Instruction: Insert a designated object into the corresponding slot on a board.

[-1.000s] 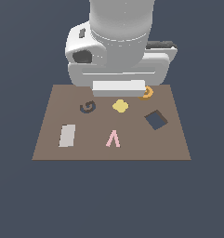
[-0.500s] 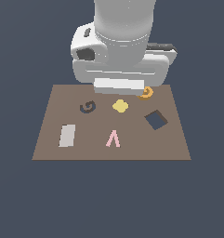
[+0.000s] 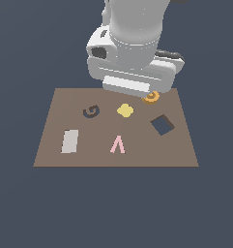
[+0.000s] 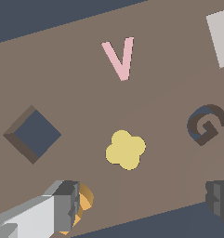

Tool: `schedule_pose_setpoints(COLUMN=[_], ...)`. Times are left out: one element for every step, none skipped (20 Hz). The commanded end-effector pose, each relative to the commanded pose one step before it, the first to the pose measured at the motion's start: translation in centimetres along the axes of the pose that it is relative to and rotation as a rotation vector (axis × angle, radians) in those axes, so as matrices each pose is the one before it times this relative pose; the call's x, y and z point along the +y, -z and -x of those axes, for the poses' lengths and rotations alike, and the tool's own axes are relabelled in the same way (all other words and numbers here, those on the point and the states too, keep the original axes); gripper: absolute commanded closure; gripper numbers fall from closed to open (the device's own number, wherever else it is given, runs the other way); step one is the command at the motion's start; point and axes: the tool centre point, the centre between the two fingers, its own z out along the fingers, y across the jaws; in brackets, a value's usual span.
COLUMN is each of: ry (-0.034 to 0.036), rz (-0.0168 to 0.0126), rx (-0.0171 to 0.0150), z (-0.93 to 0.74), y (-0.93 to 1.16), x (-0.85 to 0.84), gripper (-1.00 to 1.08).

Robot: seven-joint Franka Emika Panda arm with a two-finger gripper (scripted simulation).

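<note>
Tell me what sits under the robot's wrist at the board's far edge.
The orange spiral piece lies on the board there, partly covered by the wrist housing. In the wrist view, one finger hides part of it; whether they touch is unclear.

On the board, the spiral slot sits left of centre; the curled piece lies upper right, the square recess below it.

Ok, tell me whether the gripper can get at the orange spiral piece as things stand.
Probably yes. The gripper is open, one finger right beside the orange spiral piece, which lies near the board edge; nothing sits between them.
</note>
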Motion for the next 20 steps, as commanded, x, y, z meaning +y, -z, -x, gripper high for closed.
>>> schedule_pose_setpoints(ry=[-0.06467, -0.02787, -0.02880, -0.02972, -0.03055, -0.03058, -0.03039, -0.03022, -0.03006, -0.02993, -0.02922, -0.02806, -0.02692, -0.02579, -0.02470, -0.02363, -0.02256, -0.02150, -0.02045, -0.01941], rz=[-0.00094, -0.00039, -0.00040, -0.00041, -0.00042, -0.00042, -0.00041, -0.00041, -0.00040, -0.00040, -0.00039, -0.00037, -0.00035, -0.00034, -0.00032, -0.00031, -0.00029, -0.00028, -0.00026, -0.00025], rx=[0.00256, 0.00115, 0.00119, 0.00123, 0.00127, 0.00127, 0.00127, 0.00126, 0.00126, 0.00126, 0.00123, 0.00119, 0.00114, 0.00110, 0.00105, 0.00101, 0.00096, 0.00092, 0.00088, 0.00083], z=[0.891, 0.377, 0.389, 0.401, 0.411, 0.411, 0.409, 0.406, 0.404, 0.401, 0.392, 0.376, 0.360, 0.346, 0.330, 0.315, 0.301, 0.287, 0.273, 0.259], y=[-0.661, -0.283, -0.292, -0.302, -0.311, -0.312, -0.310, -0.309, -0.308, -0.307, -0.300, -0.289, -0.278, -0.267, -0.256, -0.245, -0.234, -0.224, -0.213, -0.203], x=[-0.395, -0.164, -0.171, -0.178, -0.185, -0.186, -0.187, -0.187, -0.188, -0.189, -0.187, -0.181, -0.175, -0.170, -0.164, -0.159, -0.153, -0.148, -0.141, -0.136], gripper=[-0.92, -0.92, -0.92, -0.92, -0.92, -0.92, -0.92, -0.92, -0.92, -0.92, -0.92, -0.92, -0.92, -0.92, -0.92, -0.92, -0.92, -0.92, -0.92, -0.92])
